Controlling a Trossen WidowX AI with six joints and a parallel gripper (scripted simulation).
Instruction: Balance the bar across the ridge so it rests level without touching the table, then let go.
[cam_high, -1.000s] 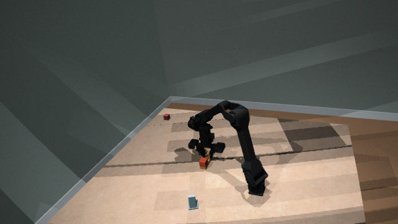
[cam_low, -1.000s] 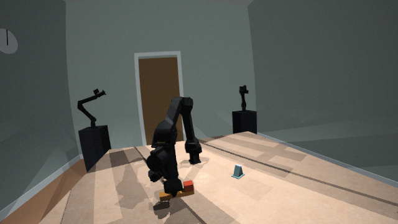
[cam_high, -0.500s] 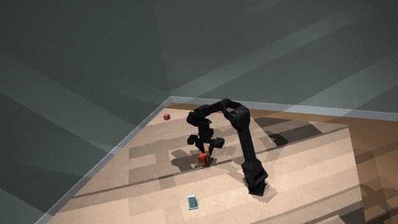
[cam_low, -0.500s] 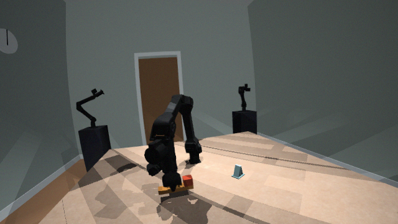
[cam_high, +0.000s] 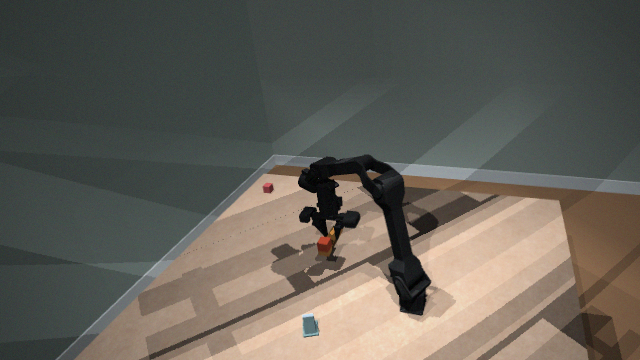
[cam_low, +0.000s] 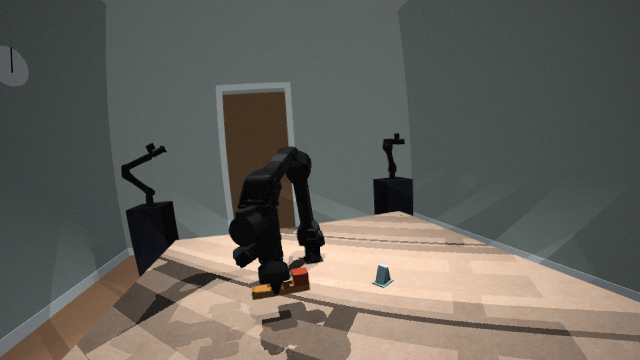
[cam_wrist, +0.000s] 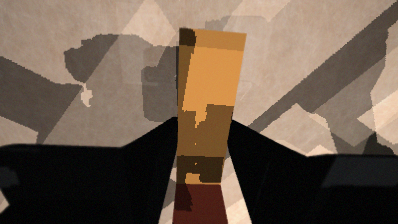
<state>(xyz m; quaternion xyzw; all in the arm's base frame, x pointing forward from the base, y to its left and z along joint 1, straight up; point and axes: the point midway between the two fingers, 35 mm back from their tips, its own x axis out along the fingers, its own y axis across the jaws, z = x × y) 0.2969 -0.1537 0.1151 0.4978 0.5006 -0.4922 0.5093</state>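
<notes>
My gripper (cam_high: 332, 235) (cam_low: 276, 290) (cam_wrist: 202, 124) is shut on the orange bar (cam_high: 325, 253) (cam_low: 260, 292) (cam_wrist: 215, 75), one finger on each long side near its middle. The bar is held a little above the table, with its shadow apart from it below in the exterior view. A red block (cam_high: 324, 244) (cam_low: 300, 276) (cam_wrist: 200, 206) sits on one end of the bar. The ridge, a blue-grey wedge (cam_high: 310, 325) (cam_low: 387, 279) on a thin base, stands on the table away from the gripper, nearer the front in the top view and to the right in the exterior view.
A small red cube (cam_high: 268, 188) lies near the table's far left corner in the top view. My arm's base (cam_high: 413, 299) (cam_low: 313, 252) stands on the table (cam_high: 520, 240) (cam_low: 430, 340). Two other arms stand on dark pedestals (cam_low: 152, 232) (cam_low: 393, 196) beyond the table.
</notes>
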